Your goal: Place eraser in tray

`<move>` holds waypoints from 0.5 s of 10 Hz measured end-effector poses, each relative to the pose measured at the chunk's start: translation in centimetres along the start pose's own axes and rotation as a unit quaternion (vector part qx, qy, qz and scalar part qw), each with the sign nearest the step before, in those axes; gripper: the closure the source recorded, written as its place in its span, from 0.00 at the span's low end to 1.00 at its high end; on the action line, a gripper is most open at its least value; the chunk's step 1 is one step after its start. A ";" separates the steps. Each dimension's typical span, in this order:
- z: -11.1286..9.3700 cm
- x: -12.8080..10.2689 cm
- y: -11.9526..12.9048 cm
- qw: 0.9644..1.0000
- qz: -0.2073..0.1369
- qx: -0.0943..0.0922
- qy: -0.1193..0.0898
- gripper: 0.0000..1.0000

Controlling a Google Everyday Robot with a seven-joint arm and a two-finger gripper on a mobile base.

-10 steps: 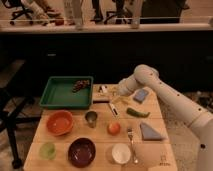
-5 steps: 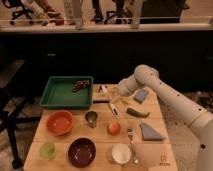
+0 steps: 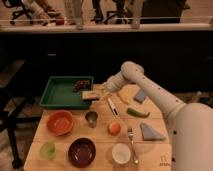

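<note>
On the pale wooden table (image 3: 100,150) the green tray (image 3: 62,93) sits at about ten o'clock from the centre, its floor bare except for a dark brownish clump (image 3: 81,85) in the far right corner, too blurred to name. The eraser (image 3: 90,95) hangs at the tray's right rim, at three o'clock of it, a tan block held level by the gripper (image 3: 98,93), whose fingers are closed on it; whether it touches the rim cannot be told. The white arm (image 3: 150,92) reaches in from four o'clock, its bulky base cut off by the right and bottom edges. Nearer the camera, an orange bowl (image 3: 60,122) at eight o'clock, a maroon bowl (image 3: 82,151) at six and a white bowl (image 3: 121,153) beside it all look empty; a small green cup (image 3: 48,150) sits at seven o'clock and a metal cup (image 3: 91,118) near the middle, its inside dark. An orange fruit (image 3: 114,128), a fork (image 3: 132,142), a white marker (image 3: 113,107), a green pepper (image 3: 137,112), a grey-blue folded cloth (image 3: 151,132) and a blue-grey pad (image 3: 140,96) lie loose toward three o'clock. Something yellowish (image 3: 123,96) is partly hidden under the arm. Behind the table stands a dark counter front (image 3: 60,50), and above it chair legs and a brighter floor, dimly seen.
</note>
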 end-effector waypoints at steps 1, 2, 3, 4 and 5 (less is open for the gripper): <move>1.2 -0.6 -1.1 1.000 -0.006 -0.004 -0.004 1.00; 1.9 -1.0 -1.8 1.000 -0.009 -0.004 -0.006 1.00; 2.6 -1.5 -2.3 1.000 -0.011 0.002 -0.001 1.00; 3.1 -2.0 -2.5 1.000 -0.006 0.013 0.005 1.00; 3.6 -2.4 -2.7 1.000 0.002 0.025 0.012 1.00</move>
